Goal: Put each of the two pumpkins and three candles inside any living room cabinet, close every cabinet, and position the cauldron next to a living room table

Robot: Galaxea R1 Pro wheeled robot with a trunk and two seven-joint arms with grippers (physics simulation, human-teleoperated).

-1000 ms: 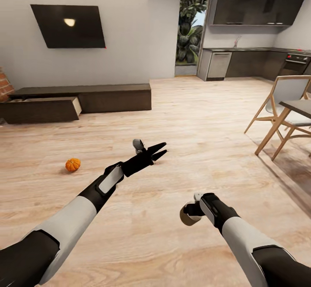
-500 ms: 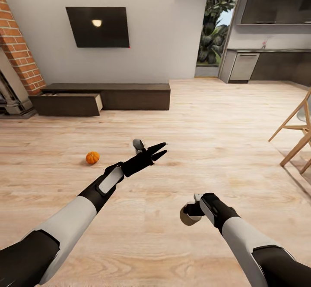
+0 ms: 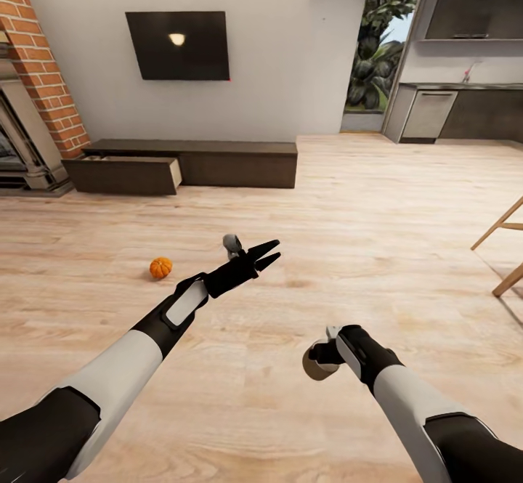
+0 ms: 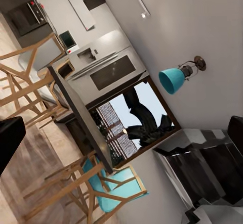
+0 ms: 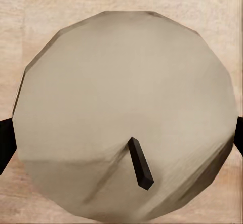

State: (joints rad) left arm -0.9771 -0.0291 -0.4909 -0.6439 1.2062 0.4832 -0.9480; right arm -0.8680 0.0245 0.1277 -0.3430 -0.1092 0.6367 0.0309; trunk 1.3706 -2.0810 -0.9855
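A small orange pumpkin [image 3: 161,267] lies on the wood floor, to the left of my left gripper [image 3: 272,250], which is held out above the floor, open and empty. The long low dark-brown cabinet [image 3: 218,163] stands against the far wall, and its left drawer [image 3: 123,175] is pulled out. Low at the right, my right gripper [image 3: 320,359] is shut on a squat grey-beige candle [image 3: 315,368]. In the right wrist view the candle [image 5: 116,97] shows its top and dark wick [image 5: 140,163], with black fingers at both sides.
A brick fireplace [image 3: 36,83] stands at the far left and a dark TV [image 3: 179,45] hangs above the cabinet. Wooden chair legs [image 3: 501,250] reach in at the right edge. Kitchen units [image 3: 450,112] lie beyond. Open wood floor lies between me and the cabinet.
The camera has turned left: the cabinet, TV and pumpkin slid rightward in the picture, the fireplace came into view and the chairs mostly left it. Both arms hold the same pose.
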